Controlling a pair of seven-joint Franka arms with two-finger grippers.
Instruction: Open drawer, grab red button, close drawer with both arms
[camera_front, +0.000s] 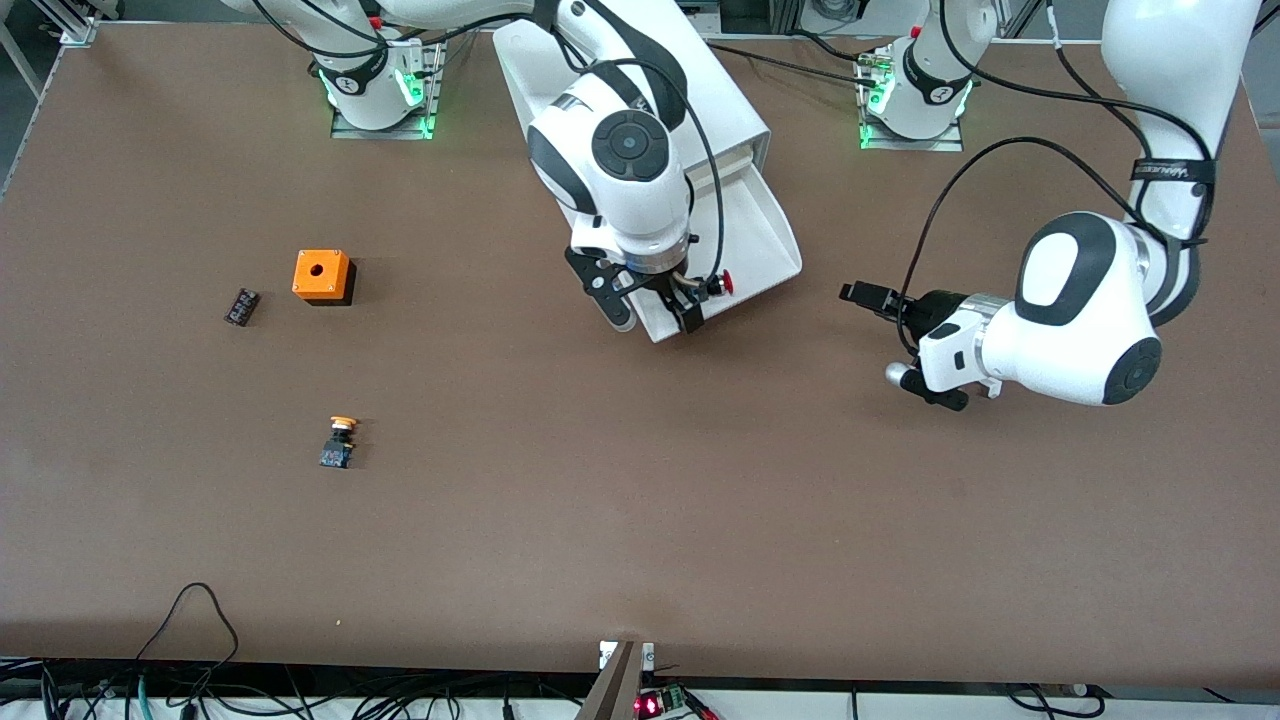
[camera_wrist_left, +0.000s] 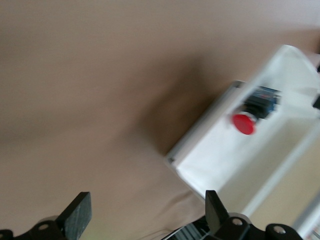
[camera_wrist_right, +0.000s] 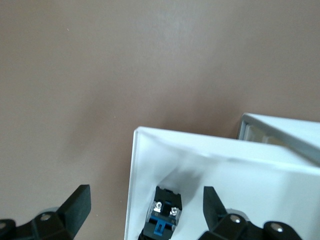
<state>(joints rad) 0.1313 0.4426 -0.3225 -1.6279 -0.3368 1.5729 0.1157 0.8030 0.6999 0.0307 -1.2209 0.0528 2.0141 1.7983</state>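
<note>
The white drawer (camera_front: 770, 240) stands pulled out of its cabinet (camera_front: 730, 110) toward the front camera. The red-capped button (camera_front: 722, 284) lies on its side in the drawer's front corner. My right gripper (camera_front: 650, 305) is open and high over that corner. In the right wrist view the button's black-and-blue body (camera_wrist_right: 162, 215) lies between the fingers of the right gripper (camera_wrist_right: 145, 192), untouched, inside the drawer (camera_wrist_right: 210, 170). My left gripper (camera_front: 880, 335) is open and empty beside the drawer, toward the left arm's end. The left wrist view shows the left gripper (camera_wrist_left: 145, 200), the drawer (camera_wrist_left: 215, 150) and the button's red cap (camera_wrist_left: 243, 123).
Toward the right arm's end of the table stand an orange cube with a hole (camera_front: 322, 276), a small black part (camera_front: 241, 306) and, nearer the front camera, an orange-capped button (camera_front: 340, 443). Cables hang from both arms.
</note>
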